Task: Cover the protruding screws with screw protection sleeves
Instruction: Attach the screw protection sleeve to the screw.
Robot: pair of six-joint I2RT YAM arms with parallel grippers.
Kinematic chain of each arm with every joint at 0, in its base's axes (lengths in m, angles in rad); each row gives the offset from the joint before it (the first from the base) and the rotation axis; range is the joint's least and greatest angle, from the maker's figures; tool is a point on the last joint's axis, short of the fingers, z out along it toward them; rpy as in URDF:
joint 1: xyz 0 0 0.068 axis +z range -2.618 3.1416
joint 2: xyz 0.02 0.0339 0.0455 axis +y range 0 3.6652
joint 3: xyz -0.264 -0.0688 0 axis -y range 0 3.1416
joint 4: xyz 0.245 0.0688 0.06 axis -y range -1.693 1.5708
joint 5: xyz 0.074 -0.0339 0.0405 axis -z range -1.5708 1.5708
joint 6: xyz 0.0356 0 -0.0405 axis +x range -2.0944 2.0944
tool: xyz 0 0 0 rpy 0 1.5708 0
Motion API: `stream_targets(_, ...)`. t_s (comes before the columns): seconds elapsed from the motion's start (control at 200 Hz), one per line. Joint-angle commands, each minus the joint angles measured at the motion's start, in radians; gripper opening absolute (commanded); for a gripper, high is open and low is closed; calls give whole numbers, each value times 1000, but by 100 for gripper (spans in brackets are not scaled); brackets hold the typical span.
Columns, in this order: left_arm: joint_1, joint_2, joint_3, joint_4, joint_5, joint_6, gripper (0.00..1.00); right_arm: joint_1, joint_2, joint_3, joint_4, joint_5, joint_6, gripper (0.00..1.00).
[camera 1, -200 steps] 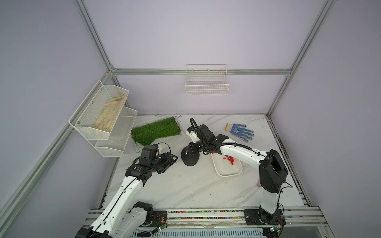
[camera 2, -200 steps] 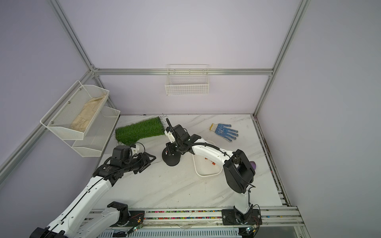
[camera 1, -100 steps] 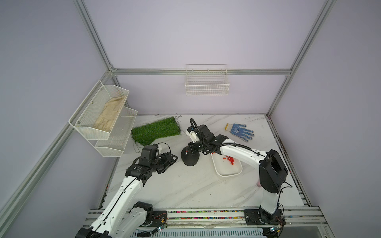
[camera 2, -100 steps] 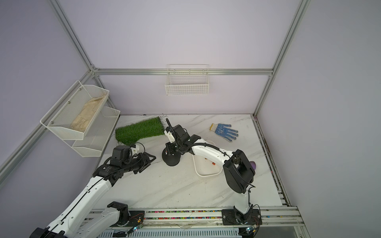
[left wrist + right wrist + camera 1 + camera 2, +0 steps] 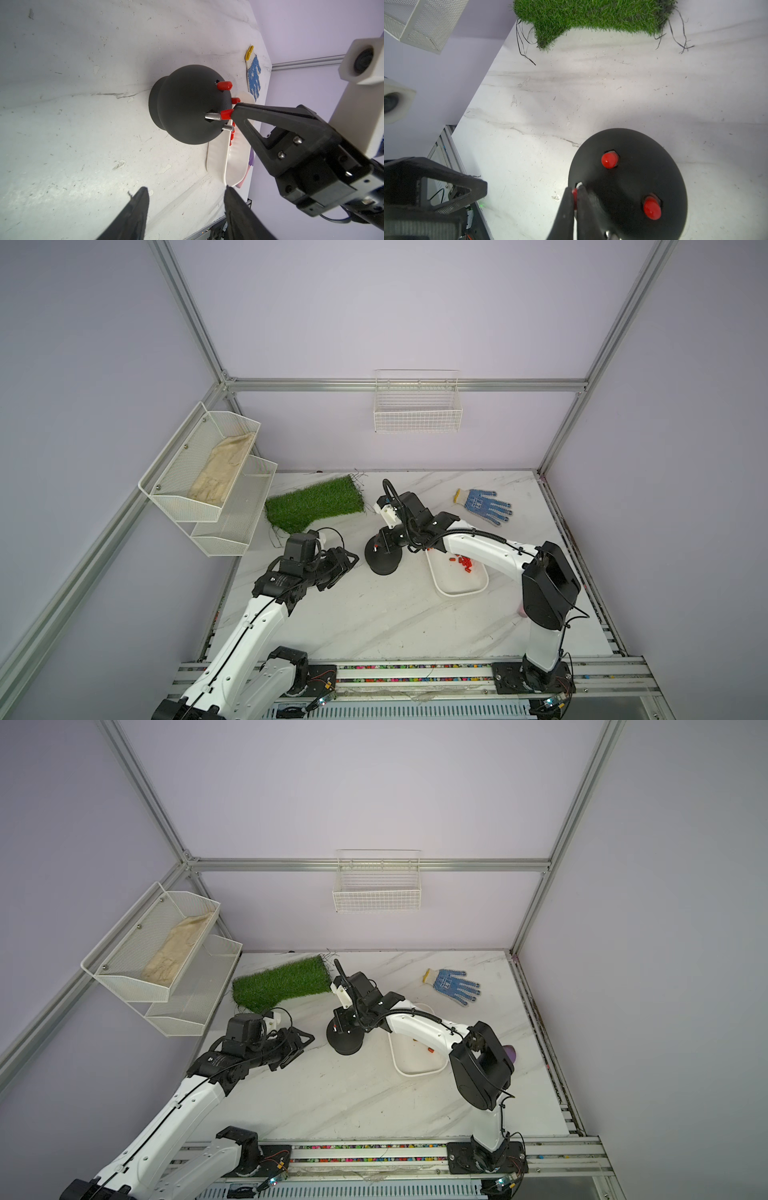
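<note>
The right gripper pinches a red sleeve seated on the tip of a screw — sleeve and screw share one axis, pointing straight ahead of its fingertips into the black dome. The left gripper — spread, empty — hangs farther off.

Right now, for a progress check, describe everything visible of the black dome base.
The black dome base is matte, round, flared at the foot, upright on the table beside the white tray. Four studs crown it: two wear red caps, one is bare, and the right pincer holds a red sleeve partway onto the fourth.
</note>
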State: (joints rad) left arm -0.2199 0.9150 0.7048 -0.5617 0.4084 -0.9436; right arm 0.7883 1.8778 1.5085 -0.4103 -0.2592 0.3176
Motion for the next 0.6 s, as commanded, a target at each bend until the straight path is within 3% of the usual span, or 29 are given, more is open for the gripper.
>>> stream_targets(0.0,7,-16,-35,38,10,-7,59,11,10,-17,18,-5,7,9)
stream_targets(0.595,7,-19,-35,41,6,-7,59,16,12,-1,-15,15,-17,8)
